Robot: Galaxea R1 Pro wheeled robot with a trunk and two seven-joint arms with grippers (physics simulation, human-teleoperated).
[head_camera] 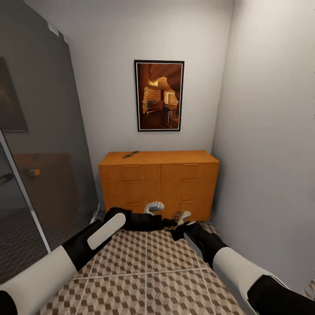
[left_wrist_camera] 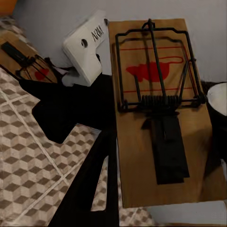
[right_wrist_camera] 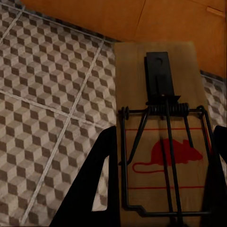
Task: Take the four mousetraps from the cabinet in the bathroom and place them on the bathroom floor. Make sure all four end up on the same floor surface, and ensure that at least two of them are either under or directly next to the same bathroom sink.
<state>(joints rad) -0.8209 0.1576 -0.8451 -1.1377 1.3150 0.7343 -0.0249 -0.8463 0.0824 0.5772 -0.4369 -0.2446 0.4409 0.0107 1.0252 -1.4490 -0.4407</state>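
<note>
From the head, the cabinet [head_camera: 159,183] stands at twelve o'clock with every drawer closed and two dark traps [head_camera: 131,154] lying on its top toward eleven, while the left gripper [head_camera: 154,206] and right gripper [head_camera: 180,217] meet low before it over the floor [head_camera: 144,267]. The left wrist shows a wooden trap [left_wrist_camera: 161,113] gripped between its dark fingers [left_wrist_camera: 101,184], with the right gripper's trap [left_wrist_camera: 23,59] beyond. The right wrist shows its own trap [right_wrist_camera: 163,137] clamped between both fingers [right_wrist_camera: 101,184] above the tiles.
</note>
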